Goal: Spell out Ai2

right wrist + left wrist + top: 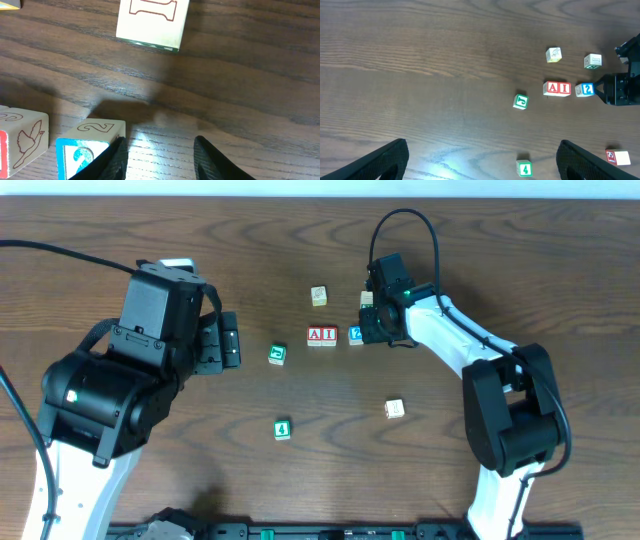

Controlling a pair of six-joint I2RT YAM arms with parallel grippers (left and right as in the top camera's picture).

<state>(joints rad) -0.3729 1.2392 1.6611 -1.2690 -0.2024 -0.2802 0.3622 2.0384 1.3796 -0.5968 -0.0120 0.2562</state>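
We see the A block (552, 88) and I block (564, 88) touching side by side, 2 block (587, 89) just beside the I, right gripper (160, 155) released, one finger next to the 2, left gripper (481, 150) well apart, released, empty.

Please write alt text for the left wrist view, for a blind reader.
Red A block and I block sit touching on a wooden table; a blue 2 block follows after a small gap, beside the right gripper.
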